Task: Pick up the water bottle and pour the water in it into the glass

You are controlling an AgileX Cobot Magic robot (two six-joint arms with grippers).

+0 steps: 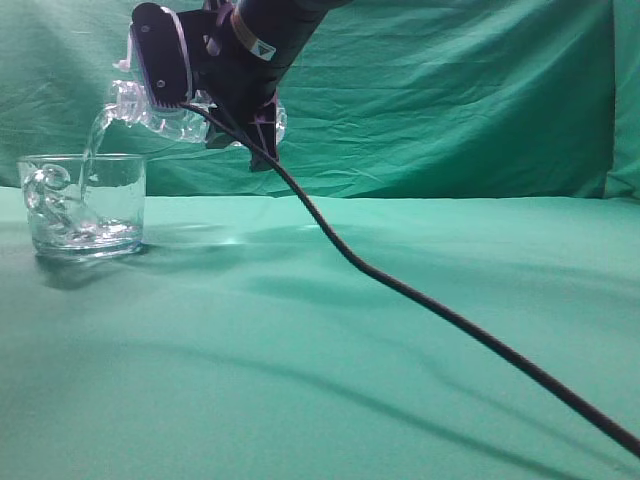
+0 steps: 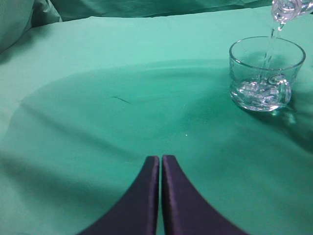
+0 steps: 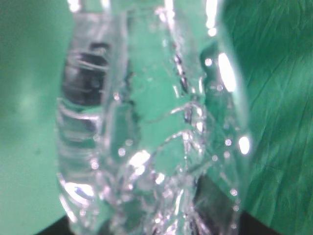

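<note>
The clear water bottle (image 1: 160,115) is held tipped over, its neck (image 2: 288,7) above the glass. A thin stream of water (image 1: 92,150) runs from the neck into the glass (image 1: 85,205), a short clear mug with a looped handle that stands at the far left of the green cloth; it also shows in the left wrist view (image 2: 266,73), with a little water at its bottom. My right gripper (image 1: 215,105) is shut on the water bottle, whose clear ribbed body (image 3: 146,122) fills the right wrist view. My left gripper (image 2: 160,159) is shut and empty, well above the cloth, apart from the glass.
A green cloth (image 1: 350,350) covers the table and hangs as a backdrop. A black cable (image 1: 420,300) runs from the right arm down to the lower right. A faint dark mark (image 2: 121,100) lies on the cloth.
</note>
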